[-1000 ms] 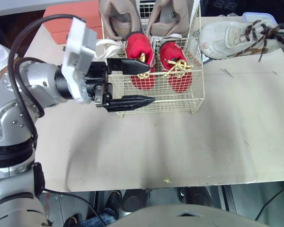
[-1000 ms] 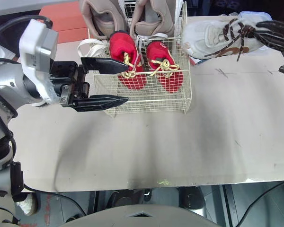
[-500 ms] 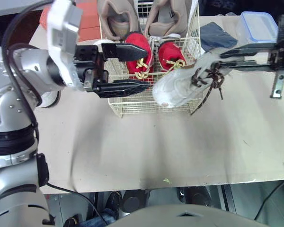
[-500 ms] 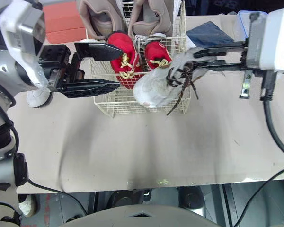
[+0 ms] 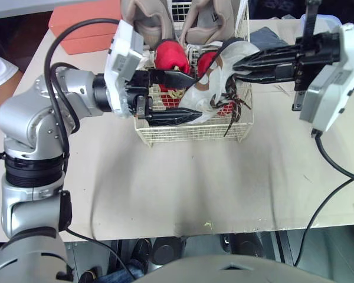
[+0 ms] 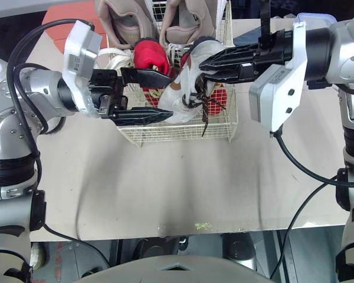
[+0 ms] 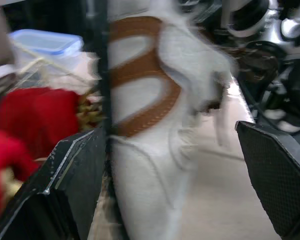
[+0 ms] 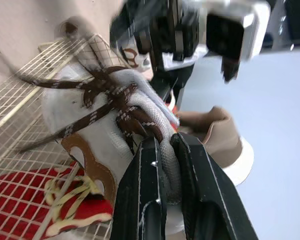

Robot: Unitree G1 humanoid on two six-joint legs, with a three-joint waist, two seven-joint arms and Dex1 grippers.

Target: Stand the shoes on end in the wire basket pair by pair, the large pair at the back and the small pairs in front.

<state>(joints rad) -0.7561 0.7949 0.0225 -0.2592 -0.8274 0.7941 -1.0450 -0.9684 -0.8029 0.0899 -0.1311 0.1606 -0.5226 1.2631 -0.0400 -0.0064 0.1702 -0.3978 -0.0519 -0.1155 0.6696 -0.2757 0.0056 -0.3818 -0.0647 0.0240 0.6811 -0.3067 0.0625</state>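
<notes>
The right gripper (image 5: pixel 238 62), clamped on the white shoe (image 5: pixel 212 82) at its collar, holds it toe-down over the wire basket (image 5: pixel 189 132) front. The wide-open left gripper (image 5: pixel 195 95) straddles the toe.

You've got a beige surface (image 5: pixel 224 177) across mid-frame, orange box (image 5: pixel 82 20) upper left, clear tub (image 6: pixel 318 19) and dark cloth (image 5: pixel 265 37) upper right, grey floor (image 5: pixel 321 253) lower right.

We see bright, even light from overhead; soft, faint shadows fall on the counter (image 5: pixel 283 177) toward 6 o'clock. In the left wrist view, motion smears the white shoe (image 7: pixel 145 165).
</notes>
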